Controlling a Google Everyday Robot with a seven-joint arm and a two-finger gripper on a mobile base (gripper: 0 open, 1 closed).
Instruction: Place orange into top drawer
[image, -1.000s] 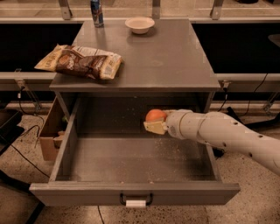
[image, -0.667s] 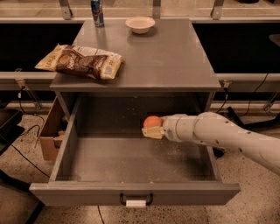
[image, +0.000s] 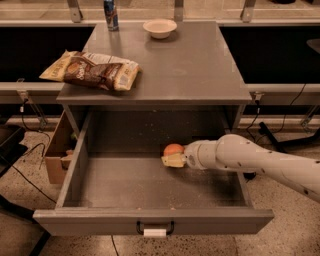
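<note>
The top drawer (image: 125, 185) is pulled wide open below the grey cabinet top, with its black handle and white label at the front. My gripper (image: 172, 156) reaches in from the right, inside the drawer near its back middle. It is shut on the orange (image: 173, 149), whose round top shows above the yellowish fingers (image: 173, 160). The orange hangs low over the drawer floor; I cannot tell whether it touches it.
On the cabinet top (image: 190, 65) lie a chip bag (image: 91, 69) at the left, a beige bowl (image: 159, 27) at the back and a blue can (image: 110, 9) at the back left. A cardboard box (image: 57, 155) stands on the floor left of the drawer.
My gripper has moved down and slightly left with the orange, lower into the drawer.
</note>
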